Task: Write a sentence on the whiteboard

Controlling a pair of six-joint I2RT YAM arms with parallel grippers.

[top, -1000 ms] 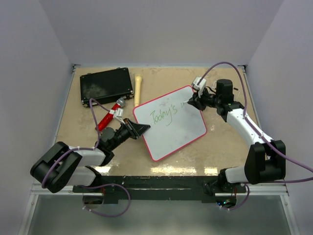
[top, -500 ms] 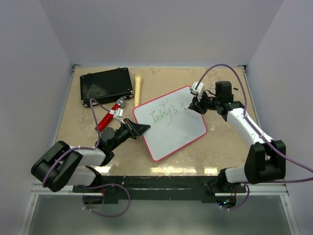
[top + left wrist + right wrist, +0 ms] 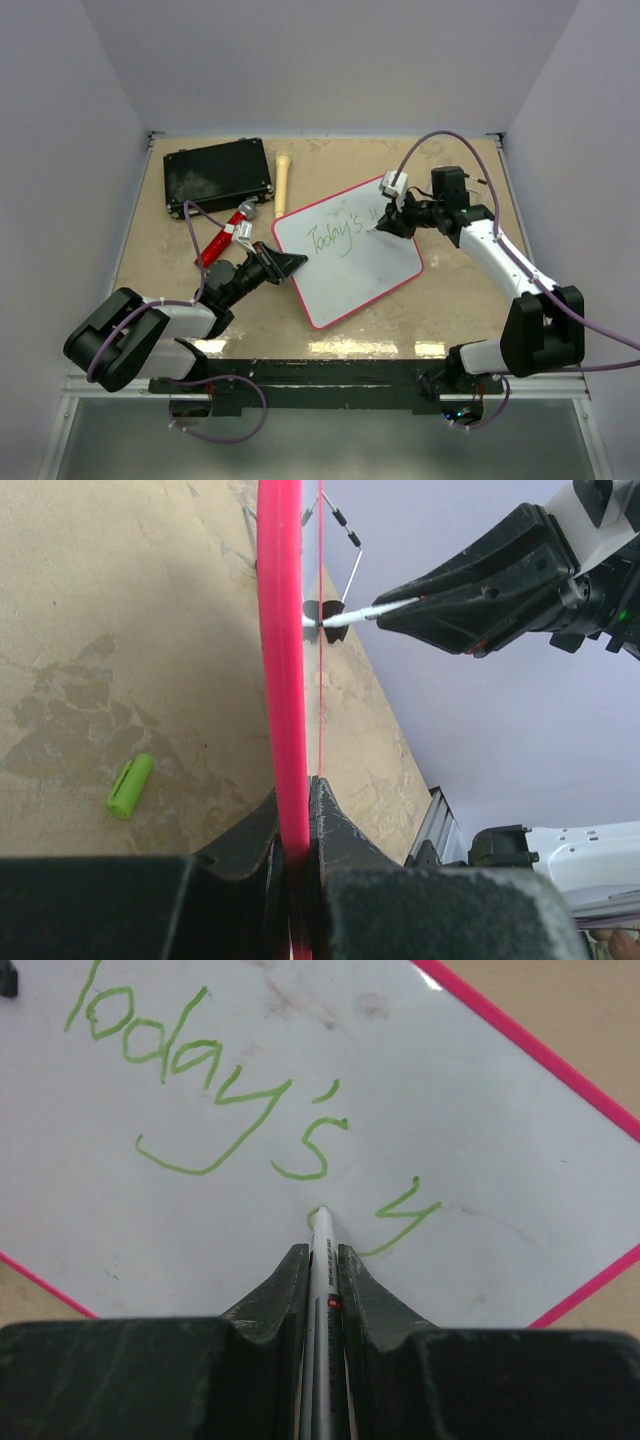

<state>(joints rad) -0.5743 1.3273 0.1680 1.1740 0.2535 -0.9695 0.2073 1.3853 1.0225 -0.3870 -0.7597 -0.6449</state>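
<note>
The whiteboard (image 3: 350,262), white with a red-pink rim, is held tilted above the table centre. The sentence (image 3: 335,236) in green reads "Today's", with a new stroke to its right (image 3: 405,1215). My left gripper (image 3: 286,264) is shut on the board's left rim (image 3: 284,680). My right gripper (image 3: 385,222) is shut on a white marker (image 3: 322,1260), whose tip touches the board just right of "Today's". The marker tip also shows in the left wrist view (image 3: 340,617).
A black case (image 3: 218,174) lies at the back left, a tan stick (image 3: 283,182) beside it. A red-handled tool (image 3: 226,237) lies left of the board. A green marker cap (image 3: 130,785) lies on the table.
My right gripper has moved toward the front with the marker across the board's upper right, leaving new green strokes after "Today's". The left gripper and the board have not moved.
</note>
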